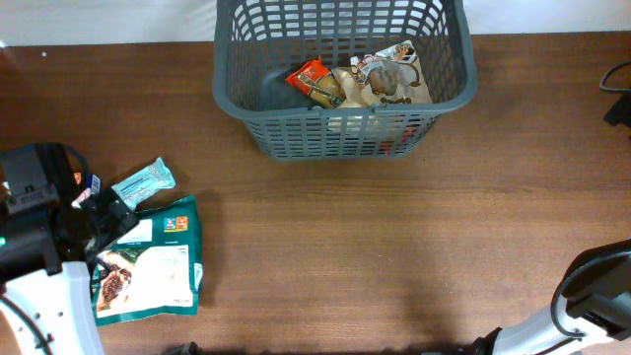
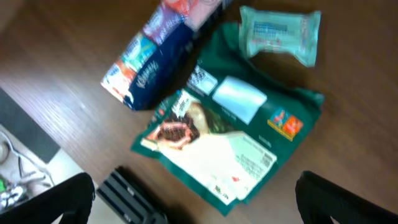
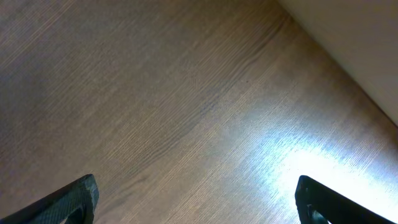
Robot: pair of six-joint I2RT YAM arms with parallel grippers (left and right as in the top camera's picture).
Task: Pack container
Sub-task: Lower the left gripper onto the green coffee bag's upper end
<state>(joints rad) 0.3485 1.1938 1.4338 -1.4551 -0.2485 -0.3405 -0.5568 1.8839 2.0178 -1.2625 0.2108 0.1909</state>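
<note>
The dark grey container (image 1: 335, 136) stands on the wooden surface (image 1: 394, 247), an orange packet (image 1: 314, 81) and a beige pouch (image 1: 389, 77) inside. Left of it and nearer, the left gripper (image 2: 196, 200) gapes empty above a green packet (image 2: 217, 143); right of it, the right gripper (image 3: 196, 200) gapes empty too.

The large dark grey slotted plastic basket (image 1: 335, 138) stood at the far middle of the brown wooden table (image 1: 394, 247). Inside it, a small orange foil packet (image 1: 314, 81) lay left of a pale printed pouch (image 1: 394, 74). Well apart, at the near left, lay a flat green plastic pouch (image 1: 148, 266). Behind it was a small pale-teal wrapper (image 1: 144, 183). Left of that lay a dark blue packet (image 2: 149, 62), seemingly overlapping the green pouch's edge.
</note>
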